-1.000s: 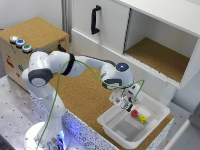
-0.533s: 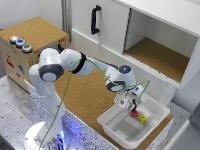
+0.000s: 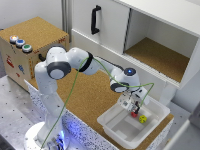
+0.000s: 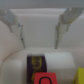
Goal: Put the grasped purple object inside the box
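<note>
The white bin (image 3: 156,111) sits on the cork counter at the exterior view's lower right. My gripper (image 3: 131,106) hangs over its far-left corner, low inside the rim. In the wrist view the two fingers (image 4: 15,24) stand part open with nothing between them. The purple object (image 4: 36,63) lies on the bin's white floor (image 4: 15,70) beyond the fingertips, apart from them. In the exterior view the purple object is hidden by the gripper.
A red object (image 3: 134,114) and a yellow one (image 3: 143,119) lie in the bin close to the gripper; the red one (image 4: 44,78) touches the purple object. The open white cabinet (image 3: 160,50) stands behind. A cork-topped button box (image 3: 27,42) is at the left.
The arm has shifted a little to the exterior view's right and the gripper has come down into the bin's corner.
</note>
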Tool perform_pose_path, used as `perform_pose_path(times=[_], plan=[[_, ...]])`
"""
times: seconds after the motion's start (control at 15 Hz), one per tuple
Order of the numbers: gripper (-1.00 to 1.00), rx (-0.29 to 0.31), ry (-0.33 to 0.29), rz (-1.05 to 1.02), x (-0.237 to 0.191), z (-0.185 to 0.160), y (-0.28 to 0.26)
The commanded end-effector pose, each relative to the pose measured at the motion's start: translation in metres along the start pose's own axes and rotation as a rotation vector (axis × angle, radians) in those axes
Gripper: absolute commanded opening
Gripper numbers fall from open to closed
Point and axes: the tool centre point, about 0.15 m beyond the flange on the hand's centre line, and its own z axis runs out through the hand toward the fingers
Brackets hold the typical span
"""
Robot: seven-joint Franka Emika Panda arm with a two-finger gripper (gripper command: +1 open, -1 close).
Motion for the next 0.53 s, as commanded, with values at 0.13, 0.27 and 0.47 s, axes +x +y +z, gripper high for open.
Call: perform_pose_path(times=[0.13, 0.27, 0.47], plan=[[1.00, 0.213, 0.081, -0.002, -0.004, -0.074, 0.013], [1.00, 0.134, 0.196, -0.084, -0.009, -0.109, 0.001], [1.00, 0.165, 0.245, -0.088, -0.015, -0.152, -0.012]])
